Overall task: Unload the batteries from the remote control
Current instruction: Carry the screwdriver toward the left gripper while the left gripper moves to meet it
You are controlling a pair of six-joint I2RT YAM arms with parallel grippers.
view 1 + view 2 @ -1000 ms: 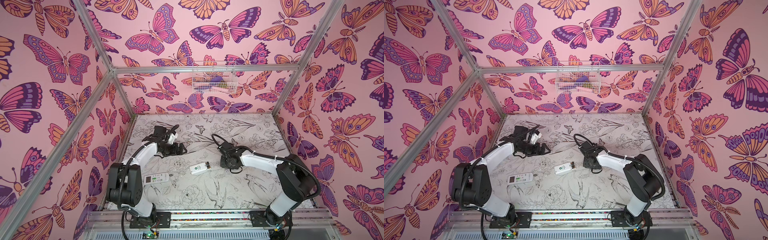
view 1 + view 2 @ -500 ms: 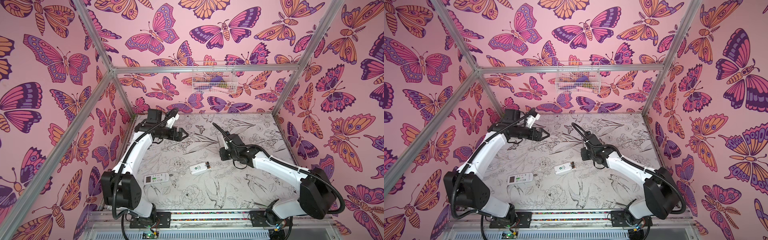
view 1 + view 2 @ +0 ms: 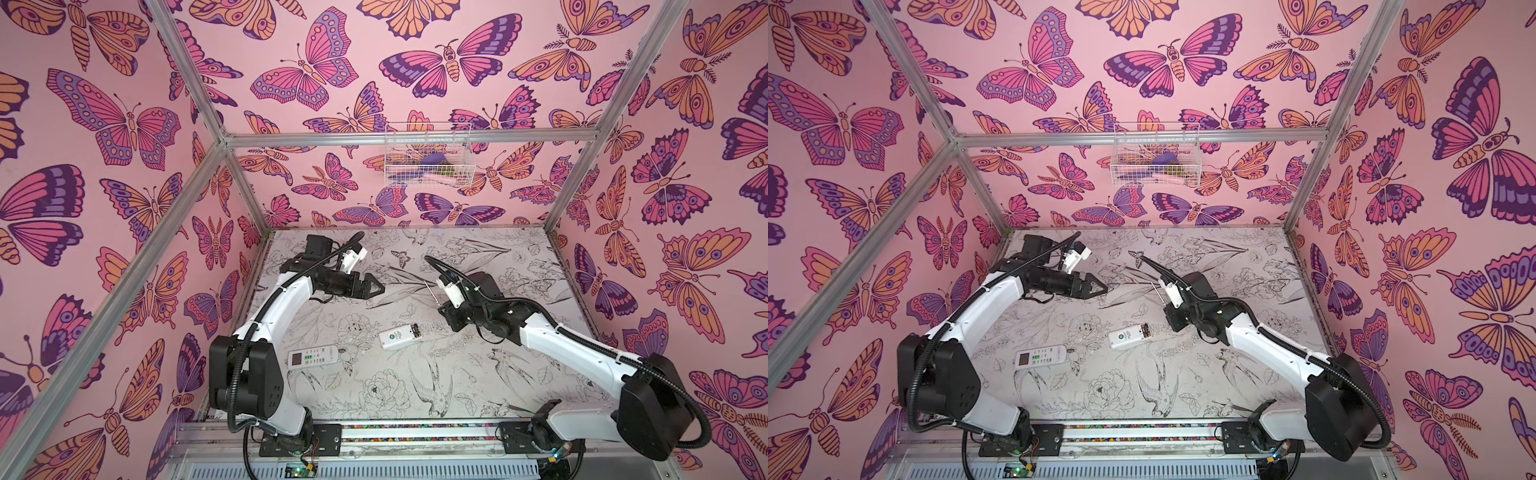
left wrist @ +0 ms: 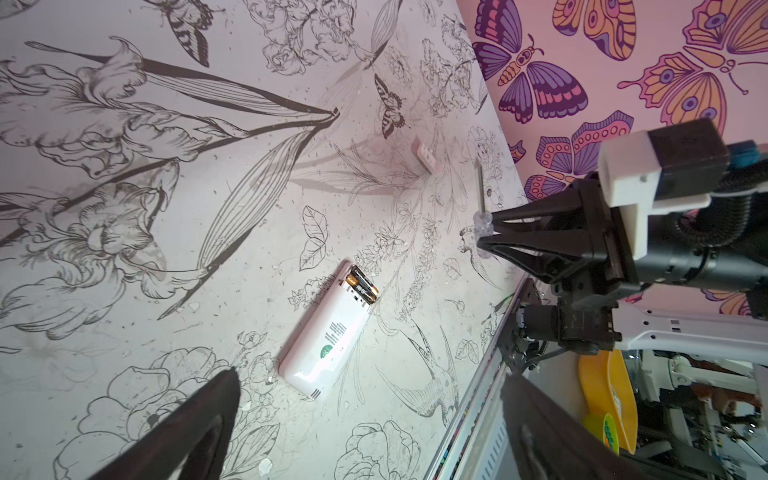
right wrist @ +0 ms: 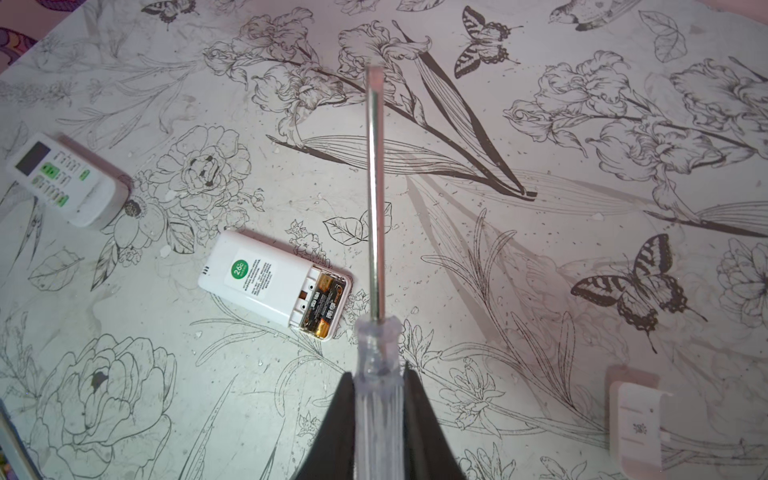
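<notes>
Right gripper (image 5: pixel 378 372) clenched on screwdriver (image 5: pixel 374 187) handle; left gripper (image 3: pixel 374 286) spread wide, empty. Batteries (image 5: pixel 325 305) sit exposed in open end of remote (image 3: pixel 401 336), below and between two arms' fingers (image 4: pixel 199 417); long axis seems crosswise to remote's length; they lie just aside of tool shaft, tip pointing past them; right arm judged better placed: tip must drop toward them.

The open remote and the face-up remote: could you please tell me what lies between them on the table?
Nothing: in the right wrist view only bare flower-printed table separates the open remote from the face-up remote.
</notes>
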